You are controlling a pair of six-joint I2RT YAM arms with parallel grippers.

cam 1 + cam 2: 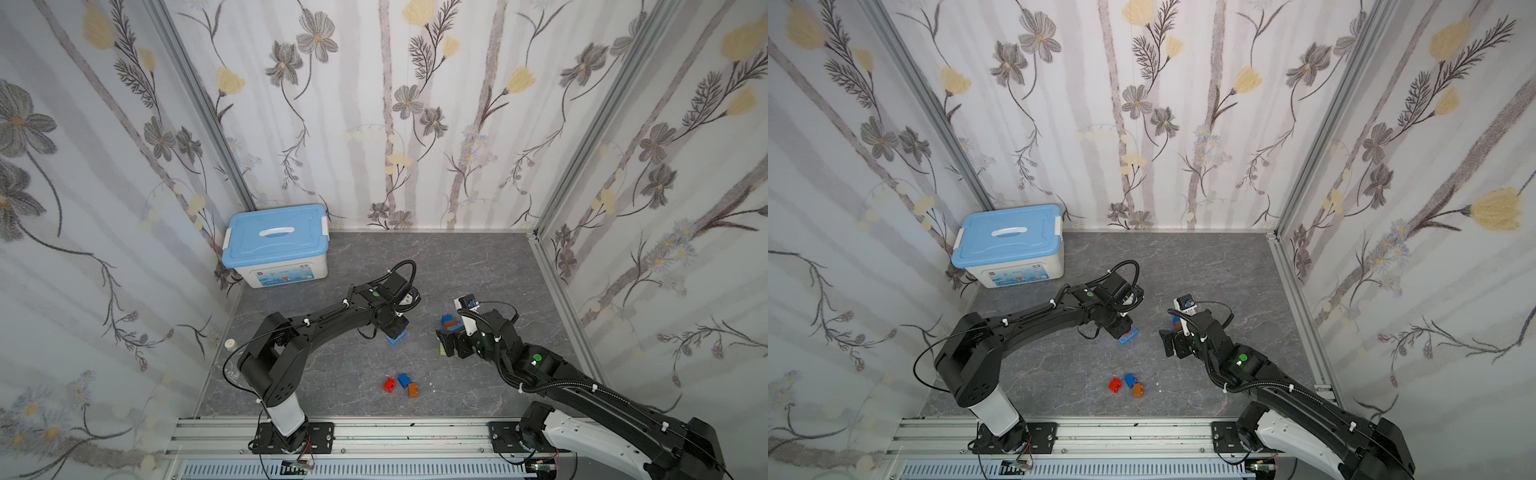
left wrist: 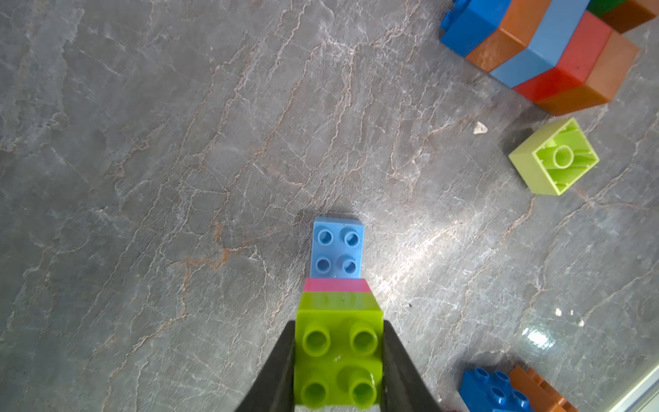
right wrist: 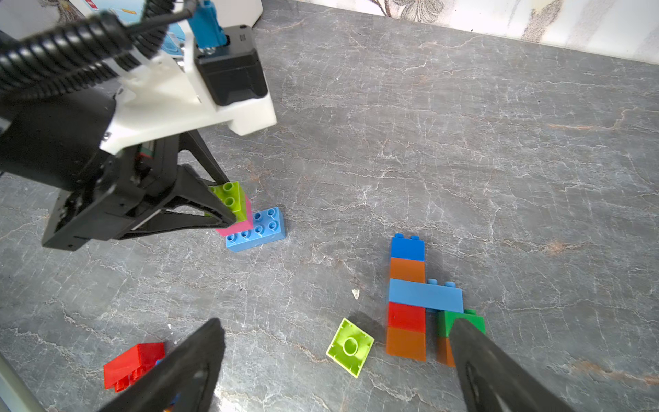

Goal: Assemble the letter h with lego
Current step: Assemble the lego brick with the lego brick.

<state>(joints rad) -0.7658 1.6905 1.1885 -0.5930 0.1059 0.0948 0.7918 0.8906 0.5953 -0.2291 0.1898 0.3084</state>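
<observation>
Four loose bricks [image 1: 404, 380], I count; left gripper [image 2: 338, 360] pinches lime brick [image 3: 230, 198] (pink brick [image 2: 337, 285] beneath); right gripper [image 3: 338, 326] gapes empty, half-covering green brick [image 3: 444, 323].

The box [image 1: 276, 245] stood in the far left corner of the table [image 1: 457, 266]. Near the middle, a 2-brick stack [image 2: 338, 342] sat on one end of a long brick [image 2: 337, 248]. To their right an assembly [image 3: 406, 310] lay on its side, with 1 loose brick [image 3: 350, 346] just before it. 3 bricks [image 1: 404, 380] lay clustered nearer the front edge.
</observation>
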